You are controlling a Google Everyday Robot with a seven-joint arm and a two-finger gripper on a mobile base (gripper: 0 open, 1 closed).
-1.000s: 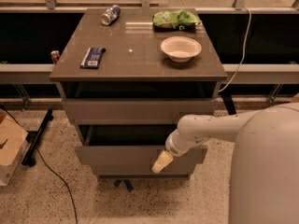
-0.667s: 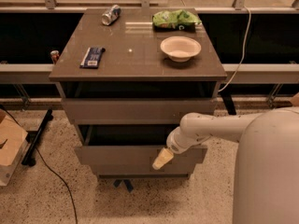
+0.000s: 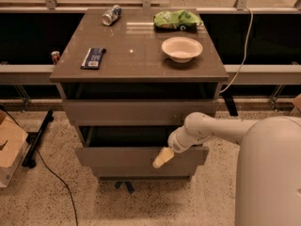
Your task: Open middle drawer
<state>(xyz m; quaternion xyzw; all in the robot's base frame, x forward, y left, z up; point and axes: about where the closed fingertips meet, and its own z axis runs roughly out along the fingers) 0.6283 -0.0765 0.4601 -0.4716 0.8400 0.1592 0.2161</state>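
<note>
The middle drawer (image 3: 117,157) is a taupe-grey flat front, second of three on the cabinet. It stands pulled out a little way from the cabinet, with a dark gap showing its inside behind the front. My gripper (image 3: 161,158) is at the right part of this drawer's front, its tan tip reaching down to the front's lower edge. My white arm (image 3: 207,128) reaches to it from the right. The uppermost drawer front (image 3: 136,112) sits above, and the lowest front (image 3: 141,172) sits below and further back.
The cabinet top (image 3: 136,65) bears a white bowl (image 3: 181,48), a green bag (image 3: 178,19), a can (image 3: 111,15) and a dark packet (image 3: 93,58). A cardboard box (image 3: 9,149) and a black cable (image 3: 56,178) lie on the floor at left. My white body (image 3: 268,173) fills the lower right.
</note>
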